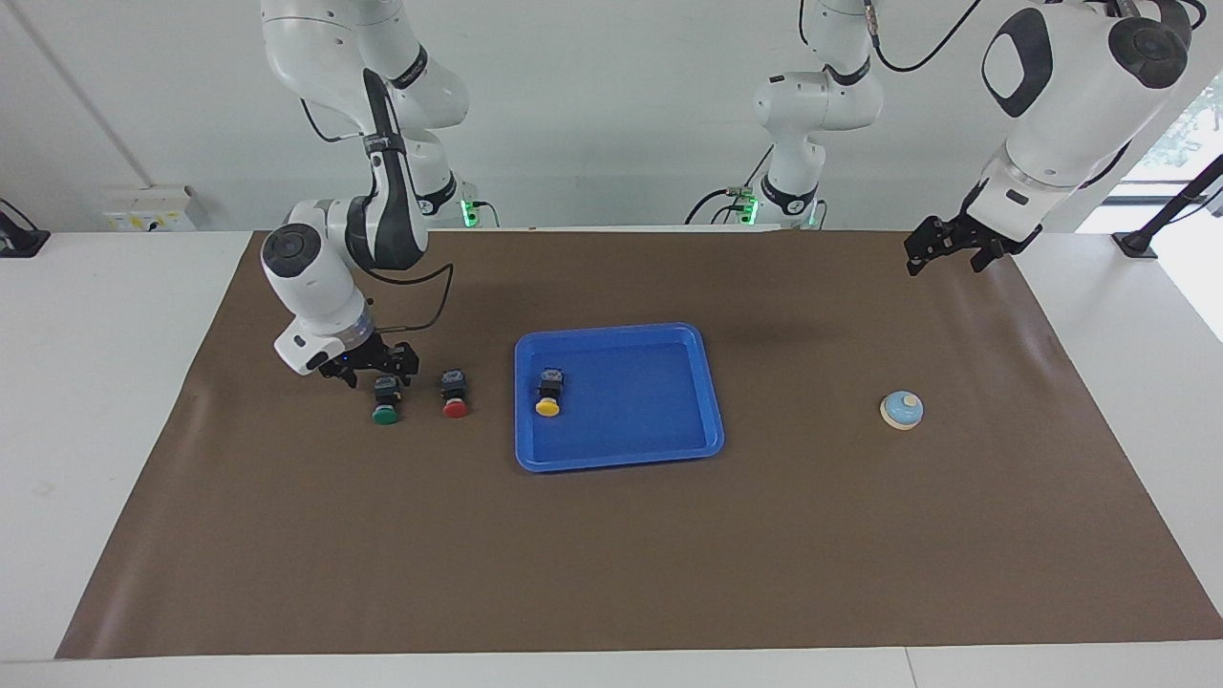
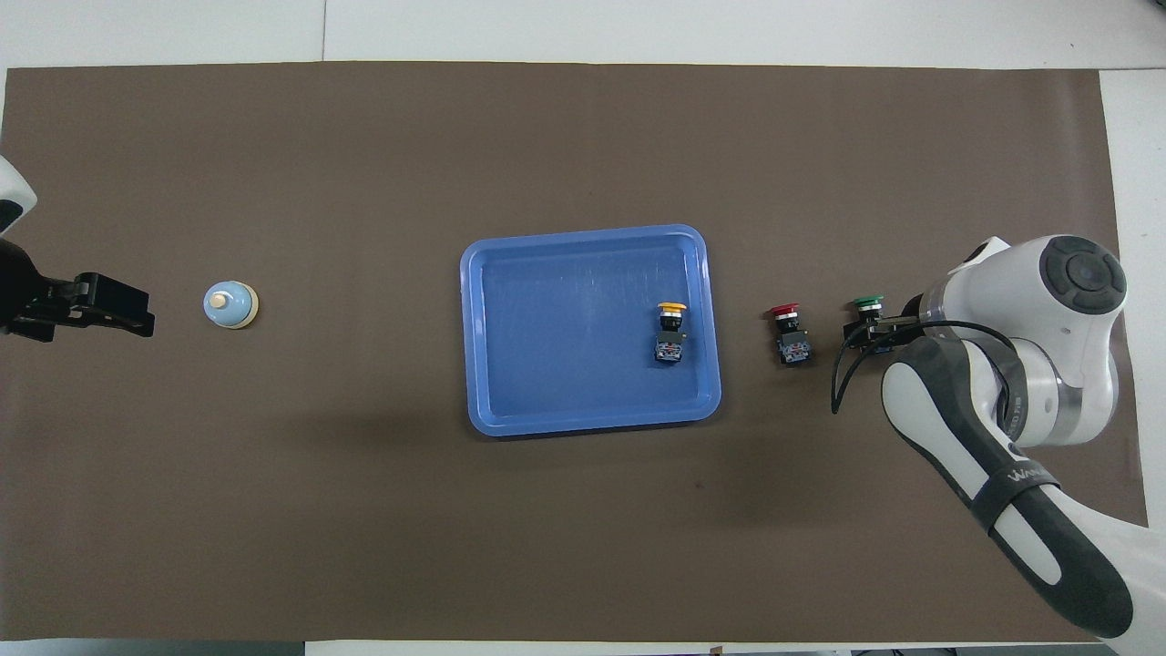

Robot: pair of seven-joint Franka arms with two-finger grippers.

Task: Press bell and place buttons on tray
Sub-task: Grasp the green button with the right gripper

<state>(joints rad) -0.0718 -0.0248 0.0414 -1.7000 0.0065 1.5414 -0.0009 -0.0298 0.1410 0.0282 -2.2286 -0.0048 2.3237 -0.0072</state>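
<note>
Waiting at my left arm's end of the table, my left gripper (image 1: 941, 252) hangs in the air over the brown mat (image 1: 611, 564), about midway between its near and far edges. Its fingers stand apart and nothing is between them.

My right gripper (image 1: 375, 373) is low over the mat at my right arm's end, just at the black body of the green button (image 1: 386, 402). Its fingers are apart, one to each side of that body. I cannot tell whether either finger touches it. From overhead my own forearm covers most of the gripper, and only the green cap and a bit of the body show past it.

The green button lies on its side on the mat, black body toward me and cap pointing away. The red button (image 1: 455, 396) lies just beside it in the same way, between the green one and the tray (image 1: 611, 331), and clear of both.

The blue tray sits mid-mat. The yellow button (image 1: 548, 395) lies inside it, close to the wall that faces the red button, body toward me and cap away.

The bell (image 1: 901, 410) stands upright on the mat toward my left arm's end, well apart from the tray, about as far out as the button caps.
</note>
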